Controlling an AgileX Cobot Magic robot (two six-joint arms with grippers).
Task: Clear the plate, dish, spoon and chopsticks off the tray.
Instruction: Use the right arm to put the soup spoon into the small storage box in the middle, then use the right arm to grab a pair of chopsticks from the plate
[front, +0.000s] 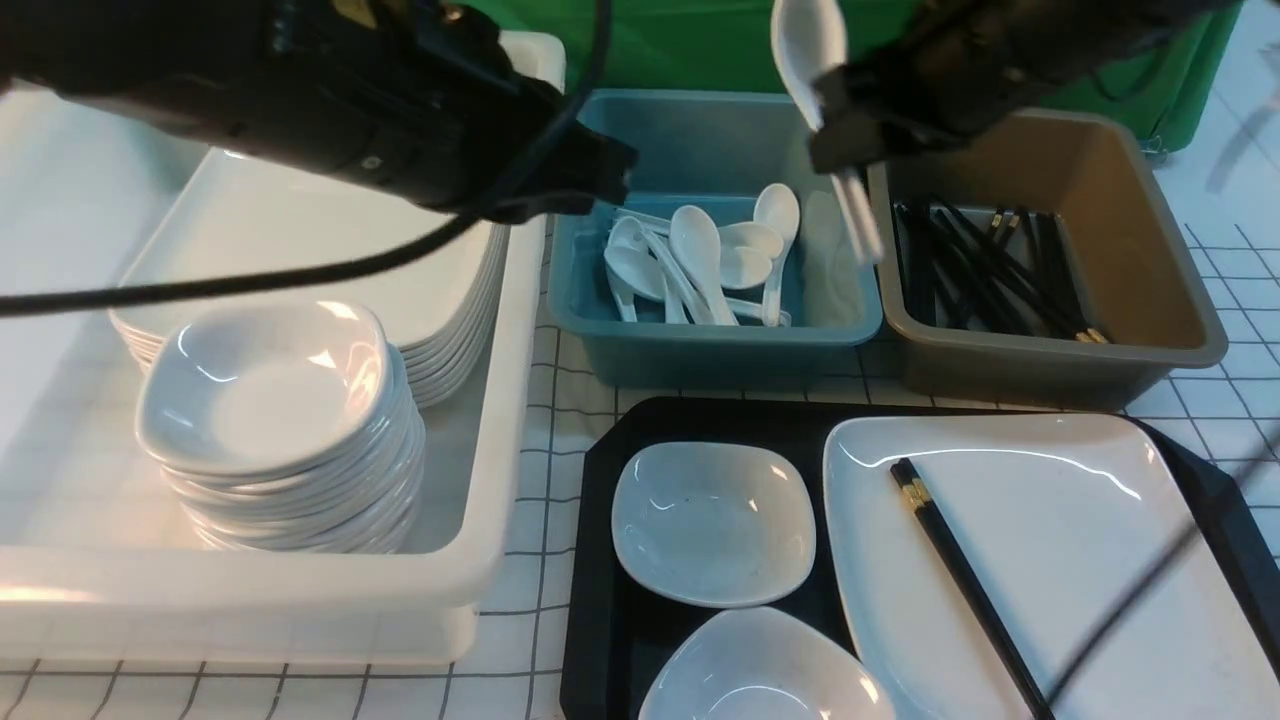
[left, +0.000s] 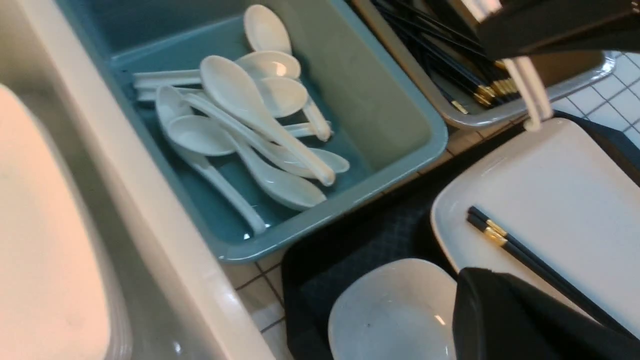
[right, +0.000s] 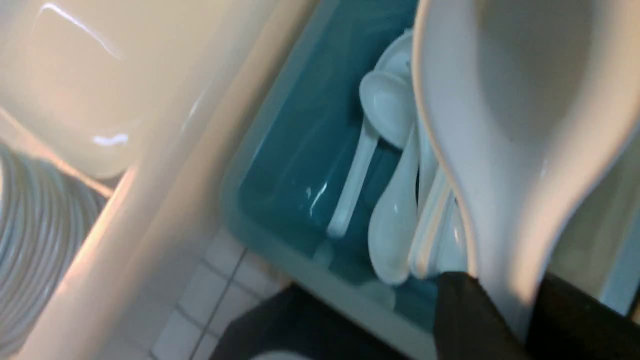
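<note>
A white cloth (front: 545, 400) with a dark grid is covering the table, and a green backdrop (front: 700, 40) is hanging across the top middle of the front frame. At the left a white bin (front: 480, 560) is taking up most of that side. Inside it a plate stack (front: 300, 230) is sitting at the back, with a dish stack (front: 270, 400) standing in front. In the upper left, over the bin, the left gripper (front: 605, 175) is hanging on its black arm with its jaws pressed together. Just right of the bin, a teal tub (front: 700, 350) is holding a spoon pile (front: 700, 250). Above that tub's right wall, at top center, the right gripper (front: 835, 115) is clenching the spoon (front: 805, 40) by its handle, bowl up, clear of everything below. A brown tub (front: 1150, 340) is standing just beside the teal one and carrying black sticks (front: 980, 270). Along the bottom, from center to right, the tray (front: 600, 600) is resting on the cloth. Two dishes (front: 712, 520) are lying in its left part, one in front of the other, and the plate (front: 1050, 560) is filling its right part. The chopsticks (front: 960, 570) are lying side by side on the plate, running diagonally from its upper left toward the frame's bottom edge. A blurred cable (front: 1150, 590) is crossing the lower right corner.
</note>
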